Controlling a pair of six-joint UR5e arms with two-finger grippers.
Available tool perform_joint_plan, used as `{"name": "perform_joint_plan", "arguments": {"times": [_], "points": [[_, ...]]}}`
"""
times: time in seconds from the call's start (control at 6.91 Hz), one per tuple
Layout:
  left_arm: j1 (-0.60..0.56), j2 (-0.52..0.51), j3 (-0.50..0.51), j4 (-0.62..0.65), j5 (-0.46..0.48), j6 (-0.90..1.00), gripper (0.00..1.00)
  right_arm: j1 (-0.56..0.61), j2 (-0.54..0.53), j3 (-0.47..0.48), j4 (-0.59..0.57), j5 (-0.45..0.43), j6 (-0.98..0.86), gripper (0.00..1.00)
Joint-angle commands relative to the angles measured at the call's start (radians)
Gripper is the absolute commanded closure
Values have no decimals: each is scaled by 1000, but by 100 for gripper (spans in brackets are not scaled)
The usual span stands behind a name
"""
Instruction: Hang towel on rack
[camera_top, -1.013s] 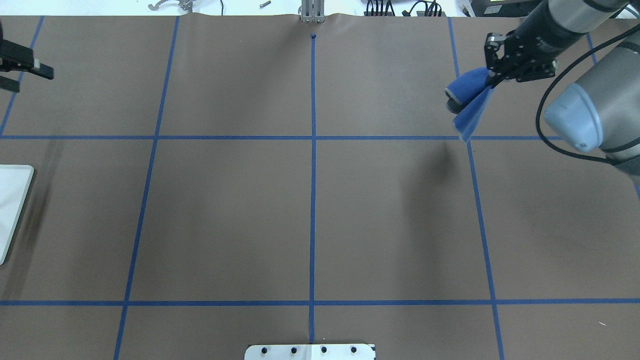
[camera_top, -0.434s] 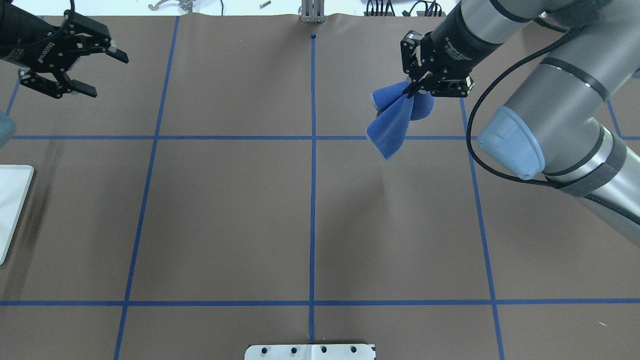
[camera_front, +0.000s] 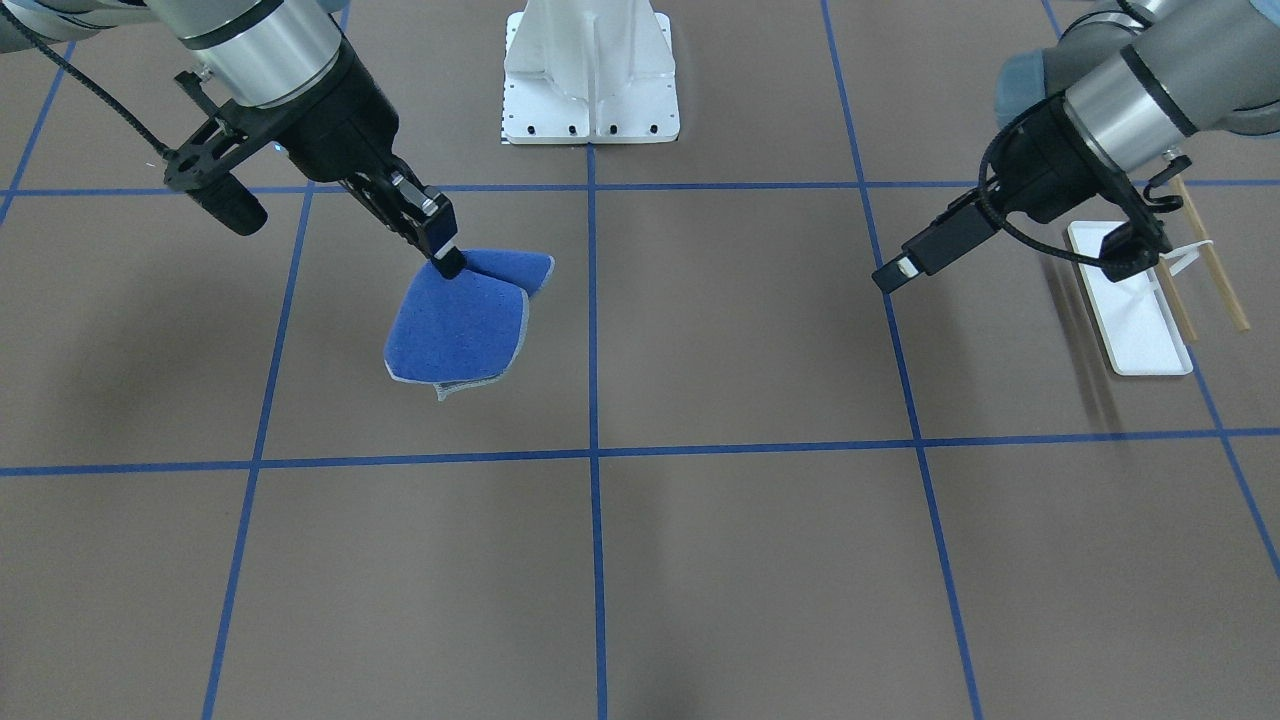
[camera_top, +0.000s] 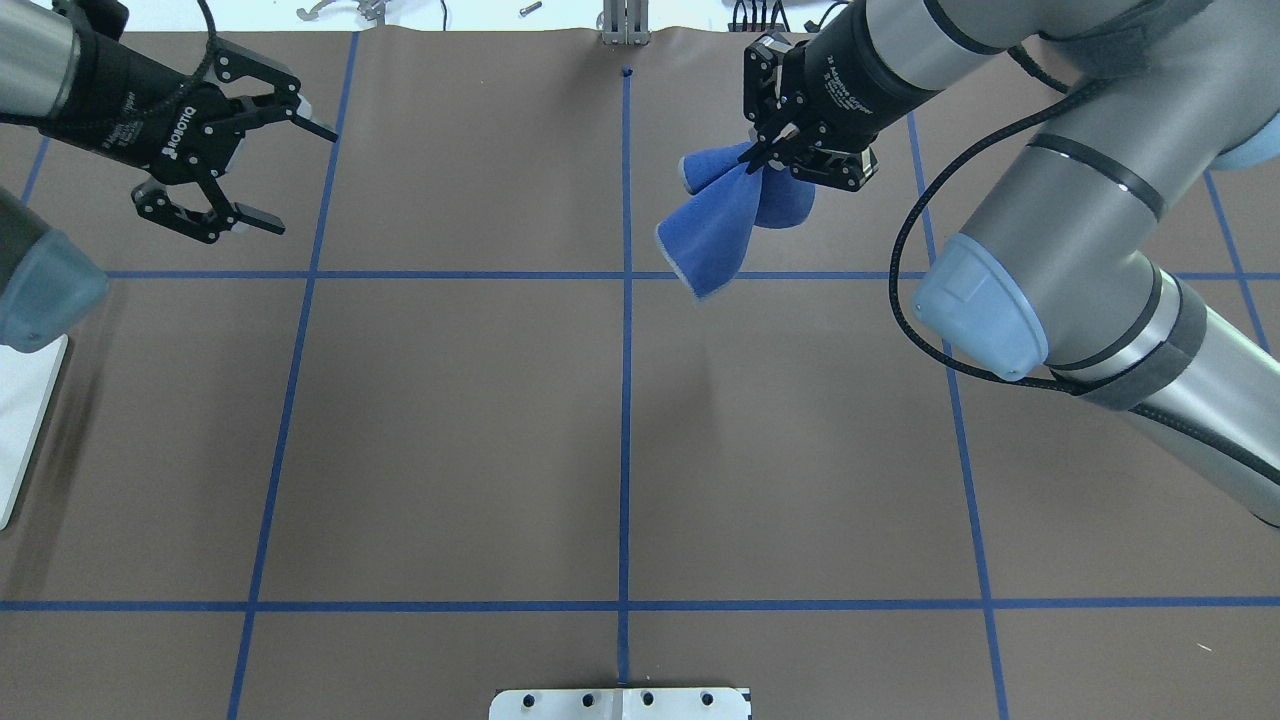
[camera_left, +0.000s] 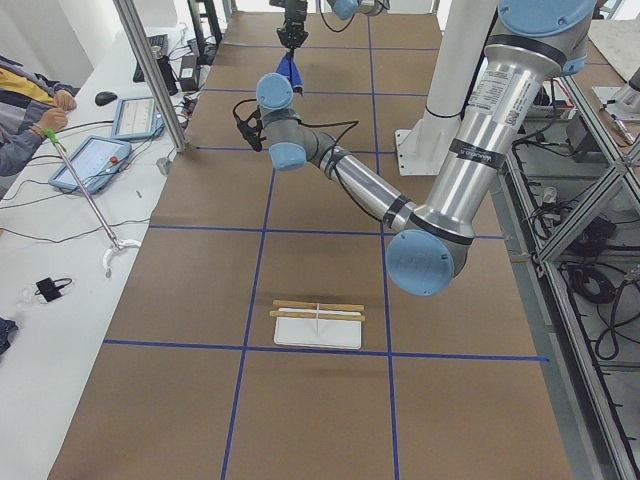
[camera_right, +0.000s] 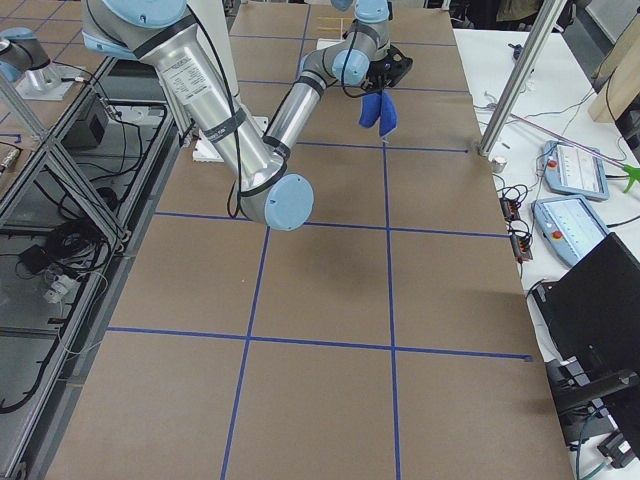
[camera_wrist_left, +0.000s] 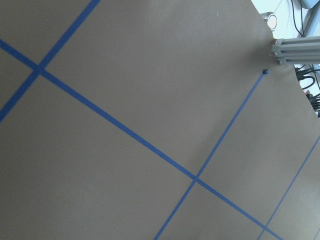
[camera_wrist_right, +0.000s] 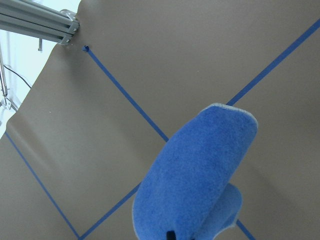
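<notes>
Overhead view. Right tool (camera_top: 760, 160) is clamped on one bunched edge of the small bright blue cloth towel with pale stitched edging (camera_top: 715, 235). The towel hangs from the pinch in loose folds, the longest flap trailing toward 7 o'clock. It sits at about 1 o'clock from the middle of the brown paper-covered table with a blue tape grid (camera_top: 450, 450), just right of the centre tape line, with its shadow cast apart on the paper below.

Right wrist view: blue fleece (camera_wrist_right: 200, 170) fills the lower frame, with a grey-white hem along the top curve.

Left tool (camera_top: 300, 180) is at 10 o'clock, fingers spread wide with nothing between them. Its wrist camera shows only paper, tape, and a metal bracket and cables at the table's edge.

The small rack with a flat white tray base and two light wooden dowel bars (camera_left: 330, 335) stands at the 9 o'clock edge of the table, well apart from the towel. Its bars are parallel and bare. In the front-facing view the left tool is just beside it; I cannot tell if they touch.
</notes>
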Motion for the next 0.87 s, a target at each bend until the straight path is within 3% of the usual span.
{"name": "perform_joint_plan", "arguments": {"times": [0.0,0.14,0.43,0.72], "points": [[51,-9,10,-110,0,-280,2,-28,54,-1,21,-75,94,100],[56,-41,7,-119,0,-392,2,-50,68,-1,62,-124,144,100],[67,-48,25,-278,9,-561,3,-125,69,1,162,-249,217,100],[77,-51,37,-349,47,-661,3,-153,69,7,242,-269,250,100]]}}
